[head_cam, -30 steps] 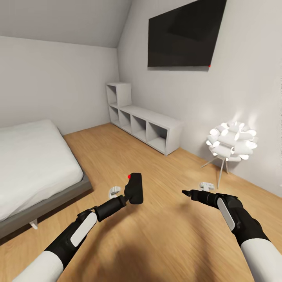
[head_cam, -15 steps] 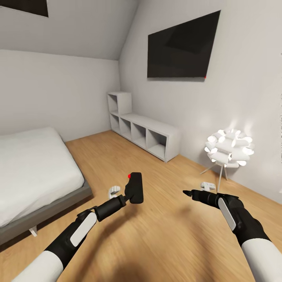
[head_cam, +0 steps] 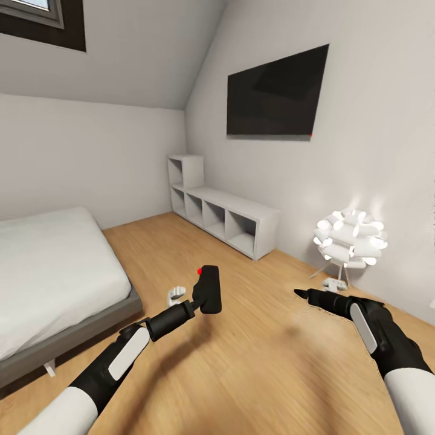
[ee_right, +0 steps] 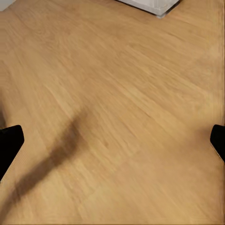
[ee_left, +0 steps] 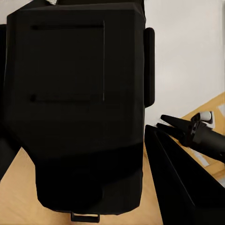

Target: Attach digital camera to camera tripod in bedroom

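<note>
My left gripper (head_cam: 198,300) is shut on the digital camera (head_cam: 210,284), a small black box with a red mark on top, held upright above the plank floor. In the left wrist view the digital camera's black body (ee_left: 75,108) sits between the fingers (ee_left: 178,187). My right gripper (head_cam: 305,295) hovers open over the floor to the right, nothing between its fingers; its two tips stand far apart in the right wrist view. The camera tripod is out of view.
A bed (head_cam: 48,272) stands at the left. A low white cube shelf (head_cam: 223,214) runs along the right wall under a black wall screen (head_cam: 275,93). A glowing white floor lamp (head_cam: 350,238) is at the right. A small white part is mounted on each of my wrists.
The head view has tilted upward, bringing a dark window into the upper left. My right gripper has shifted slightly right and higher in the picture. The left arm and camera keep their pose.
</note>
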`<state>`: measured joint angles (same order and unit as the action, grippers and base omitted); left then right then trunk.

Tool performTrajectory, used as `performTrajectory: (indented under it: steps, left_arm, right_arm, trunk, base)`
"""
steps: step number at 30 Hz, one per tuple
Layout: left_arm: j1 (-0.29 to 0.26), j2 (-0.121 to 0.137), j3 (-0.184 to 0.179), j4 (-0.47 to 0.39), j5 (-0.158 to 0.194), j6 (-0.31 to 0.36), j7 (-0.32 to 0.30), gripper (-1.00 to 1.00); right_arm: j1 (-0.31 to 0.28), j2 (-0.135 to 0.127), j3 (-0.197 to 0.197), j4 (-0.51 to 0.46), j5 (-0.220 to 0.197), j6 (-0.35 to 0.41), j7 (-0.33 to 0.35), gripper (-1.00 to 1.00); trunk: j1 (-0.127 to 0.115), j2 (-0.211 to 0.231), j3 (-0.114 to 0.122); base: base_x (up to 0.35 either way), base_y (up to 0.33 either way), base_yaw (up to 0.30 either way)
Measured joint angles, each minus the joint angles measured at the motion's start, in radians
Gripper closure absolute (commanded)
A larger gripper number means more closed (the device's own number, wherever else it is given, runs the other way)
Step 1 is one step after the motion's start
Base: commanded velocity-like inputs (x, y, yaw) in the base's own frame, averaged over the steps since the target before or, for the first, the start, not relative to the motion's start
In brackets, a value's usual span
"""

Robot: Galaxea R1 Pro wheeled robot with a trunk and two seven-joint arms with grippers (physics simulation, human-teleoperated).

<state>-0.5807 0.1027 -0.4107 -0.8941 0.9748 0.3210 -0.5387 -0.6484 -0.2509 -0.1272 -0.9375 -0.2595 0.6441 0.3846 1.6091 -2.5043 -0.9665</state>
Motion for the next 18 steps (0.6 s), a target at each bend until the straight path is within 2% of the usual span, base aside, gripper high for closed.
performTrajectory:
  steps: [3, 10, 12, 18]
  left_arm:
    - [0.000, 0.000, 0.000, 0.000, 0.000, 0.000, 0.005, 1.00]
    - [0.000, -0.001, 0.000, -0.001, 0.000, 0.000, 0.005, 1.00]
    - [0.000, -0.001, 0.000, 0.000, 0.000, 0.001, 0.006, 1.00]
    - [0.000, -0.001, 0.001, 0.004, 0.000, 0.001, 0.009, 1.00]
  right_arm:
    - [0.000, -0.013, -0.033, -0.001, 0.008, -0.008, -0.003, -1.00]
    - [0.000, -0.015, -0.040, 0.001, 0.007, -0.014, -0.018, -1.00]
    - [0.000, -0.015, -0.042, 0.001, 0.006, -0.009, -0.043, -1.00]
    - [0.000, -0.006, -0.061, -0.008, -0.004, -0.017, -0.213, -1.00]
  trunk:
    - [-0.001, 0.001, 0.012]
    - [-0.004, 0.002, 0.039]
    - [-0.005, 0.003, 0.046]
    - [-0.008, 0.004, 0.070]
  base:
    - [0.000, 0.000, 0.000]
    - [0.000, 0.000, 0.000]
    - [0.000, 0.000, 0.000]
    - [0.000, 0.000, 0.000]
